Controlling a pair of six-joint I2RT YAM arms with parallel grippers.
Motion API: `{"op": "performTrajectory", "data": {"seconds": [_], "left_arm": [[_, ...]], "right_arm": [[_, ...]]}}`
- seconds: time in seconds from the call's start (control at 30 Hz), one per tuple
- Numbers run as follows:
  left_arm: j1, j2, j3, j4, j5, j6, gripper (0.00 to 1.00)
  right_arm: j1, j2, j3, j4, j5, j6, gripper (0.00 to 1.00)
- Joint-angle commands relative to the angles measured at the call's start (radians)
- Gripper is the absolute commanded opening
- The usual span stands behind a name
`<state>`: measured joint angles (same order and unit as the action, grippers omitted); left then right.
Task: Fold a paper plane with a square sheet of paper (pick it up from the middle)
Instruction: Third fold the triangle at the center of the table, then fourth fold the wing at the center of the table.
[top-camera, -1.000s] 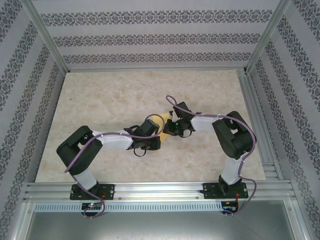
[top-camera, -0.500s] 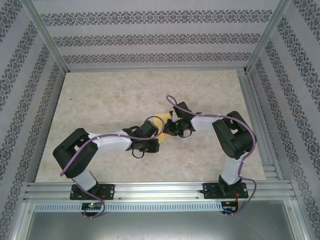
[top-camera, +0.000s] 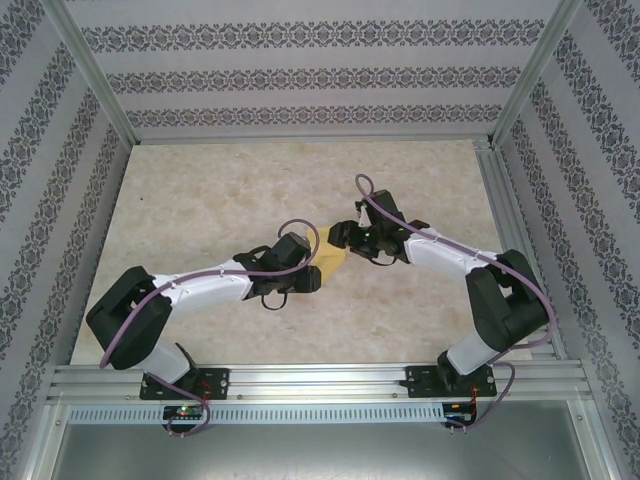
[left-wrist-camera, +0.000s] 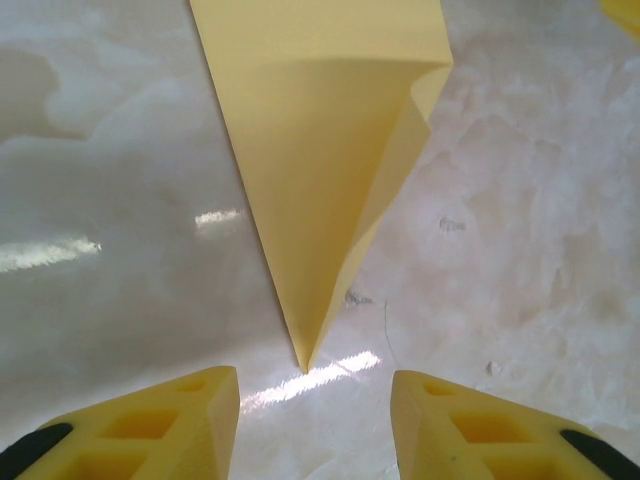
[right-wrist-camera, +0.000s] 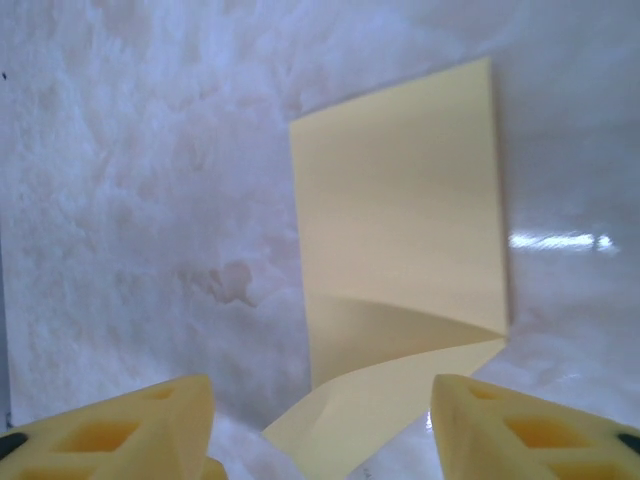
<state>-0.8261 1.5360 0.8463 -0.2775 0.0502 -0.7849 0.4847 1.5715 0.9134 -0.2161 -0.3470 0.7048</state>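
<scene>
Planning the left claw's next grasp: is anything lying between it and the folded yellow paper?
Nothing visible does. The left claw stands open just short of the pointed tip of the paper, with bare table between them.

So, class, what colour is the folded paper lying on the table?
The paper is plain yellow, with no pattern. It shows best in the left wrist view.

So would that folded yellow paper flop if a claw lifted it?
Probably floppy and light: the yellow paper is thin, with one layer curling up at its wide end. Pushed, it would likely slide, since the table looks glossy. The creases may stiffen it.
</scene>
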Motion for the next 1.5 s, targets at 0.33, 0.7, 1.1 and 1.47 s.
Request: {"op": "performTrajectory", "data": {"seconds": [0.33, 0.7, 1.1, 1.47], "left_arm": [[0.024, 0.093, 0.095, 0.114, 0.057, 0.080, 0.50], [0.067, 0.179, 0.121, 0.036, -0.037, 0.044, 0.37], [0.078, 0.194, 0.111, 0.028, -0.030, 0.047, 0.34], [0.085, 0.206, 0.106, 0.027, -0.024, 0.047, 0.30]], "right_arm": [[-0.049, -0.023, -0.087, 0.031, 0.000, -0.003, 0.68], [-0.048, 0.022, -0.106, 0.093, -0.091, -0.002, 0.65], [0.000, 0.126, -0.048, 0.081, -0.144, -0.019, 0.50], [0.008, 0.175, -0.029, 0.135, -0.194, -0.022, 0.41]]}}
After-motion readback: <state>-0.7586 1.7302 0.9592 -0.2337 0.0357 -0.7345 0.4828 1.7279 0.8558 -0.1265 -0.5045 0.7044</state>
